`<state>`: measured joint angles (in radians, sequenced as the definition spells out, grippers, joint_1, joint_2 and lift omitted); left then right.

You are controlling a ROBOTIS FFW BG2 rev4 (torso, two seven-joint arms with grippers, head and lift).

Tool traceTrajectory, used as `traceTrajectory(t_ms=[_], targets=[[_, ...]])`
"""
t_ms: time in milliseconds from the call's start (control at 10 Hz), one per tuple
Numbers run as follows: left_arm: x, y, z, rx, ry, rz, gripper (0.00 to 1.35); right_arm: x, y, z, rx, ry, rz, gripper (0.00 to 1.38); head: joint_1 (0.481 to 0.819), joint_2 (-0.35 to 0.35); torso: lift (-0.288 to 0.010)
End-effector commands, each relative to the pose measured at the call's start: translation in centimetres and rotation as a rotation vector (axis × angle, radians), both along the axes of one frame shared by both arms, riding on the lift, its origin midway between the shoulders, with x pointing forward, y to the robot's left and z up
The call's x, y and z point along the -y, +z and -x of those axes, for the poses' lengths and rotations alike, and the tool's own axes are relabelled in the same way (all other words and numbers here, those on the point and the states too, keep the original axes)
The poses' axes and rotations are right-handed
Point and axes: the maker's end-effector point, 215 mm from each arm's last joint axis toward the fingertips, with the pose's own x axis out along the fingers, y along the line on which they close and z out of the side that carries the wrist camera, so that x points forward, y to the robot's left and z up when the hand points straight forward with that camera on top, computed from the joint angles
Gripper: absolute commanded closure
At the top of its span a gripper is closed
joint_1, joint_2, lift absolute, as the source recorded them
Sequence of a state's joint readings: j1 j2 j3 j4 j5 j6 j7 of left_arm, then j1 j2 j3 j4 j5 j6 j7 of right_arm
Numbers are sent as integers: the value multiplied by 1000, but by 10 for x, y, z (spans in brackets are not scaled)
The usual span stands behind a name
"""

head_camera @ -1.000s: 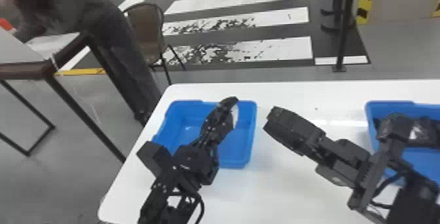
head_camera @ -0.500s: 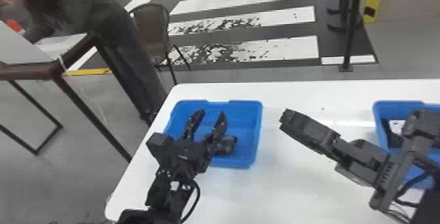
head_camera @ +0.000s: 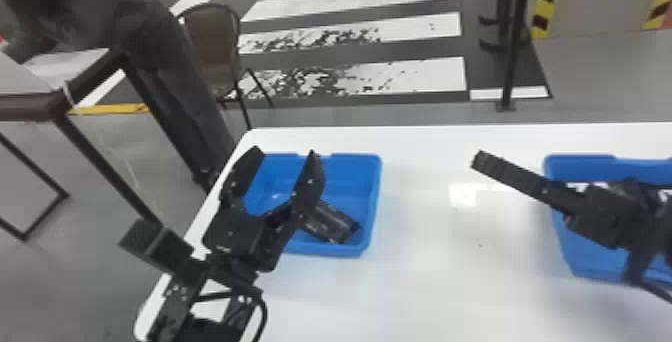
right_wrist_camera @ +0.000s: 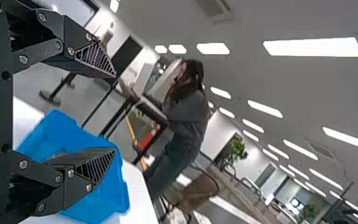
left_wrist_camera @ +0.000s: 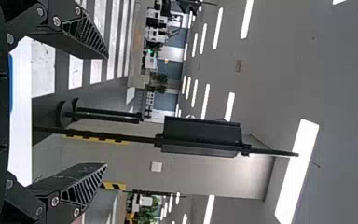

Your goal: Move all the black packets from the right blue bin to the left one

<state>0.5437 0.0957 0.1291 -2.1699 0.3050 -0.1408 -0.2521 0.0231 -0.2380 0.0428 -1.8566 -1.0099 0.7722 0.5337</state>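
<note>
Above the left blue bin (head_camera: 372,206), my left gripper (head_camera: 285,153) stands open and raised. A black packet (head_camera: 332,225) lies inside that bin, partly behind one finger. My left gripper (left_wrist_camera: 106,110) has nothing between its spread fingers in its wrist view. At the near left of the right blue bin (head_camera: 582,261) is my right gripper (head_camera: 477,160), its arm crossing that bin. In its own wrist view my right gripper (right_wrist_camera: 115,112) is open and empty, with the left bin (right_wrist_camera: 105,200) beyond. Dark contents with white patches (head_camera: 580,185) show partly behind the right arm.
Both bins stand on a white table (head_camera: 425,276) with bare surface between them. A brown chair (head_camera: 212,41), a dark-framed side table (head_camera: 30,107) and a black post (head_camera: 512,51) stand on the floor beyond its edges.
My left gripper has opened, letting the packet down into the left bin, and moved up and left. The right gripper has shifted toward the right bin. The head view has swung slightly.
</note>
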Motion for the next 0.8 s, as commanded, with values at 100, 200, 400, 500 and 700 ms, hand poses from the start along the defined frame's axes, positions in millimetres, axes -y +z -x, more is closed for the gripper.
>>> traceTrajectory(t_ms=[100, 200, 400, 500, 700], targets=[[16, 26, 40, -22, -32, 56, 229, 96, -29, -53, 33, -229, 252, 521, 695, 221, -140], [17, 23, 46, -44, -37, 82, 229, 133, -46, -74, 25, -313, 362, 533, 695, 162, -140], [14, 28, 48, -28, -29, 101, 231, 184, -69, -109, 20, -407, 531, 519, 695, 50, -140], [13, 31, 48, -16, -28, 96, 231, 196, -73, -117, 29, -431, 601, 515, 695, 31, -140], [12, 29, 49, -22, -28, 107, 225, 202, -93, -112, -8, -442, 684, 512, 695, -6, -140]])
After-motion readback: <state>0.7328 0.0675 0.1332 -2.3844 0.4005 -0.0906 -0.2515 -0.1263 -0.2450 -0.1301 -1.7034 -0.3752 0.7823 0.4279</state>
